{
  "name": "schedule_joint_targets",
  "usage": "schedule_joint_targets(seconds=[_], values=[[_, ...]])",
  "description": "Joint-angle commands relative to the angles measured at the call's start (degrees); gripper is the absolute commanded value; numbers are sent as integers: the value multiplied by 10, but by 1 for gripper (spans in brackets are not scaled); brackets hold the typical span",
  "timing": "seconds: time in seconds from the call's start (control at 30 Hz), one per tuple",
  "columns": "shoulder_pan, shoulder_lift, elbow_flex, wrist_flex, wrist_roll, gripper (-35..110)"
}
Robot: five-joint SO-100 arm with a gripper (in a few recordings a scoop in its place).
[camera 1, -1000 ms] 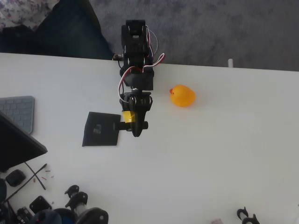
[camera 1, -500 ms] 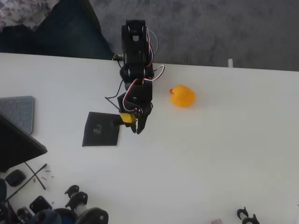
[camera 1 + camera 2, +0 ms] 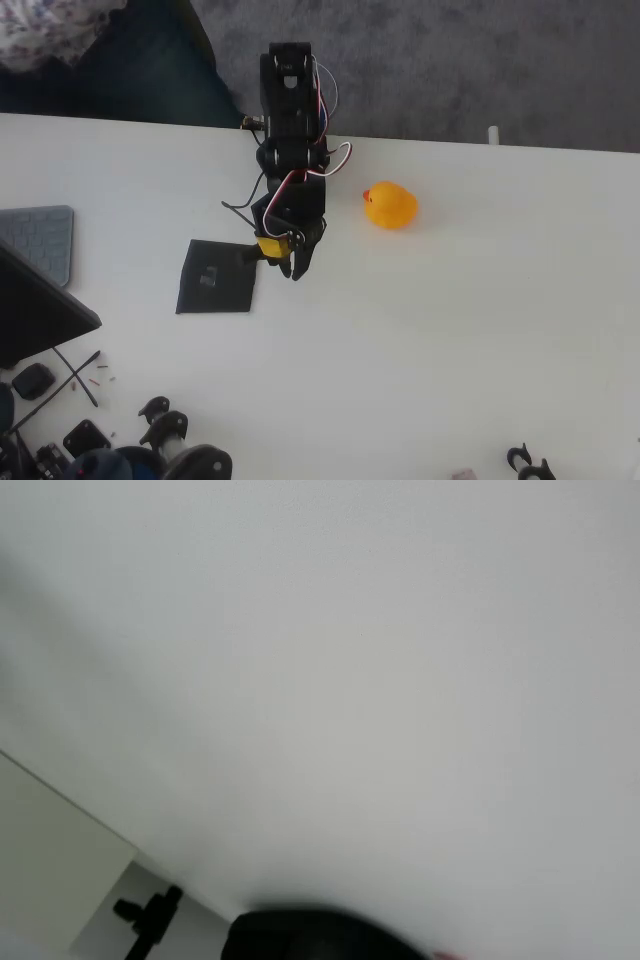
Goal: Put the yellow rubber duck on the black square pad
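In the overhead view the yellow rubber duck [image 3: 390, 205] sits on the white table [image 3: 450, 320], right of the arm, its beak pointing left. The black square pad [image 3: 217, 277] lies flat left of the arm, with a small grey mark near its middle. My gripper [image 3: 292, 268] hangs between them, just off the pad's right edge and about a hand's width left of and below the duck. Its fingers point toward the picture's bottom and look pressed together with nothing between them. The wrist view is blurred white table with a dark blob [image 3: 320, 935] at the bottom edge.
A grey keyboard [image 3: 40, 240] and a dark laptop corner [image 3: 35, 315] lie at the left edge. Several small black parts [image 3: 160, 440] and cables crowd the bottom left. A black clip [image 3: 530, 462] sits at the bottom right. The table's far edge borders grey carpet.
The gripper has drawn back slightly toward the arm's base and turned; the bar that stuck out sideways over the pad's corner still does. Duck and pad have not moved.
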Motion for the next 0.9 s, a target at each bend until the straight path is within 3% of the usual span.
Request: schedule_joint_targets(seconds=[0.0,0.53,0.87], values=[[-3,18,-11,5,-11,4],[-17,18,-62,8,-5,3],[-290,19,-61,12,-3,3]])
